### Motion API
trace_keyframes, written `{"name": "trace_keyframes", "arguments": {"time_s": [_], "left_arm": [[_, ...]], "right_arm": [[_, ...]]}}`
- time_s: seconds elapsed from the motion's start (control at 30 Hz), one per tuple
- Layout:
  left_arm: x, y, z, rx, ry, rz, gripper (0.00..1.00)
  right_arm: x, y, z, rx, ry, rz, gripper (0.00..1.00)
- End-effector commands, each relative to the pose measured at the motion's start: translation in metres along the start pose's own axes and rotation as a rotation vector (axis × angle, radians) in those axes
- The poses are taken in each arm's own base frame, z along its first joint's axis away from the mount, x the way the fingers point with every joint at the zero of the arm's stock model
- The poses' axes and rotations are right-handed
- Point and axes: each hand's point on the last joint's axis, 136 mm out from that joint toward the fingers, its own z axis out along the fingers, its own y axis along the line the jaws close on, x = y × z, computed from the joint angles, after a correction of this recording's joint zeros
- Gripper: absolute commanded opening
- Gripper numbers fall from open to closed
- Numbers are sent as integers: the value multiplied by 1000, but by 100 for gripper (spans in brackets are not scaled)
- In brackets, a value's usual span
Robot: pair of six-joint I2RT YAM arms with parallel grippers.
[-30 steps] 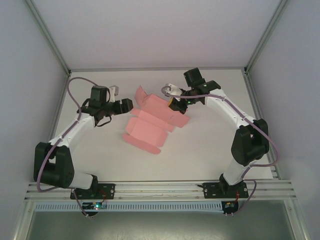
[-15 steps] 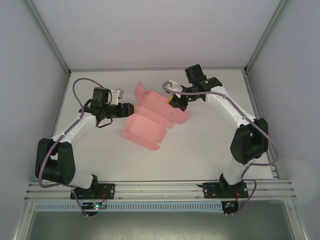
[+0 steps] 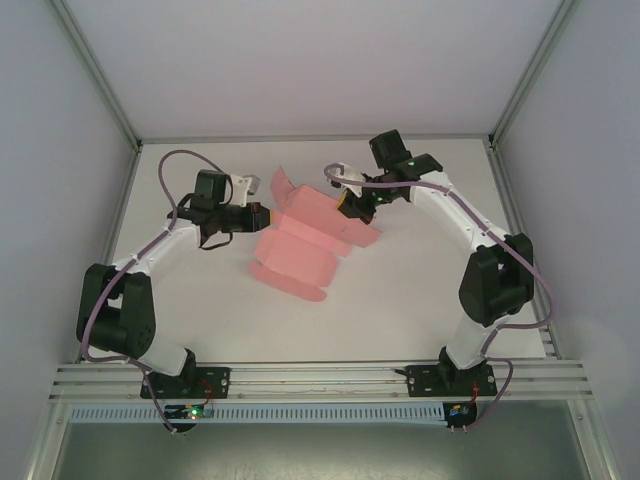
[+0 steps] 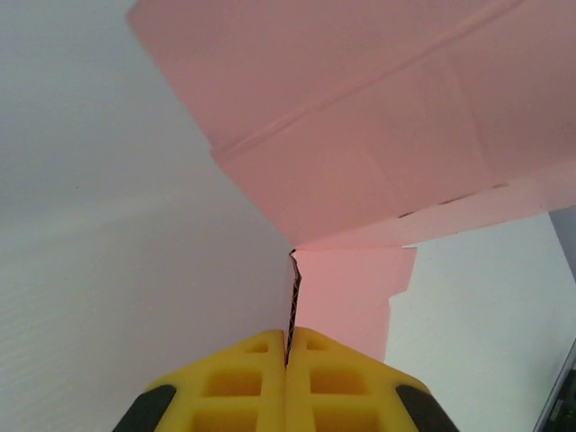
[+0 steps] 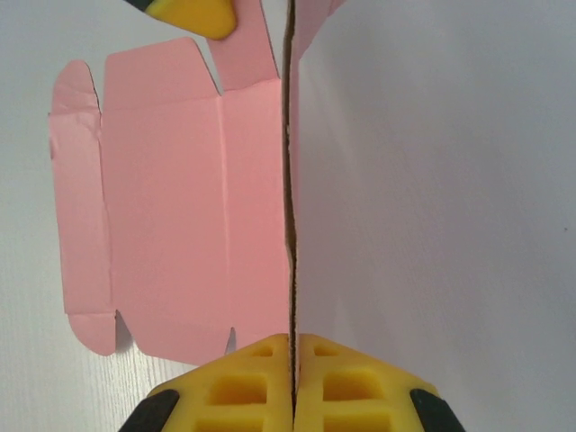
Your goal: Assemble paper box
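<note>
The paper box (image 3: 305,240), a half-folded pink sheet, sits mid-way across the table (image 3: 430,280) in the top view, the left gripper (image 3: 262,215) at its left edge and the right gripper (image 3: 347,204) at its far right. The left wrist view shows jaws clamped on a thin card edge. The right wrist view shows jaws likewise pinching an upright panel's edge, with the other panels spread flat to the left.

**White bench carrying one pink card sheet**

A plain white bench (image 3: 400,290) is bounded by grey metal rails (image 3: 320,372). Near its middle the paper box (image 3: 300,250) is found, an unfolded pink die-cut sheet with creases and flaps. Its near panels appear to be laid on the surface, while a far flap is raised off it.
</note>
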Motion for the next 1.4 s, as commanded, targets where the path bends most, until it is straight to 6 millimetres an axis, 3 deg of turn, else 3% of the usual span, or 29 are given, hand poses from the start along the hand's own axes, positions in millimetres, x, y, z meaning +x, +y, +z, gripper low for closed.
{"name": "trace_keyframes", "arguments": {"time_s": [0.0,0.23,0.43,0.67,0.83,1.07,1.17,1.3,1.37], "left_arm": [[-7,-19,0,-37,-17,132,0],[8,-29,18,-422,46,393,0],[5,-35,32,-625,52,467,0],[14,-55,65,-526,28,404,0],[4,-58,73,-604,-66,371,0],[5,-62,85,-600,-74,355,0],[6,-62,84,-596,-88,337,12],[5,-60,75,-551,-103,314,14],[3,-59,61,-528,-115,297,28]], "right_arm": [[-12,1,-1,-19,-31,14,0],[-14,1,9,47,14,27,0],[-18,7,17,59,16,47,0],[-12,5,30,123,20,74,0],[-9,5,40,130,8,106,0],[-4,6,48,145,19,75,0],[0,4,46,163,34,51,0],[9,4,42,178,71,-11,0],[15,2,38,187,91,-26,0]]}}
